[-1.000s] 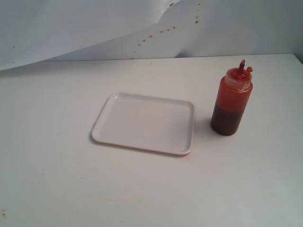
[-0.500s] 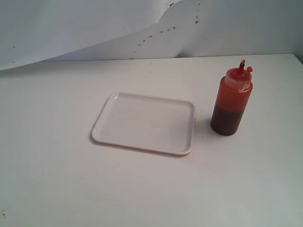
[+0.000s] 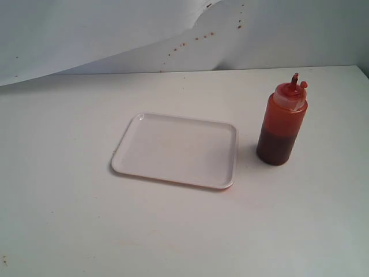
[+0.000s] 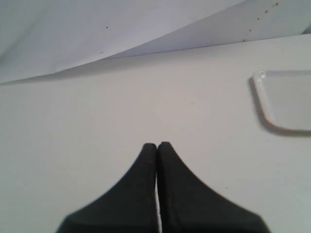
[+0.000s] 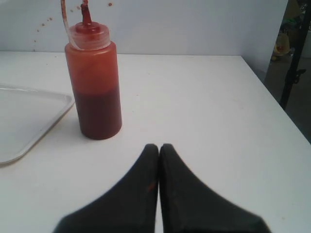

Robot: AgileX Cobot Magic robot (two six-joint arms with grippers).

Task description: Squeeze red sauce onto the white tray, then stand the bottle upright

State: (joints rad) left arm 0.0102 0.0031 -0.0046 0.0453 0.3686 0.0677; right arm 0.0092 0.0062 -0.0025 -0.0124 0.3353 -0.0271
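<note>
The bottle [image 3: 282, 123] stands upright on the white table, just right of the white tray [image 3: 177, 149], which lies flat with nothing on it; no red sauce shows on it. Neither gripper appears in the exterior view. In the right wrist view the bottle [image 5: 94, 80] stands ahead of my right gripper [image 5: 159, 146], a short gap away, with the tray's corner [image 5: 29, 116] beside it. That gripper is shut, holding nothing. My left gripper [image 4: 157, 144] is shut too, over bare table, the tray's edge [image 4: 286, 99] off to one side.
A white paper backdrop [image 3: 115, 34] with reddish-brown specks [image 3: 196, 38] rises behind the table. The table's right edge [image 5: 272, 102] drops off to a dark stand [image 5: 294, 63] beyond it.
</note>
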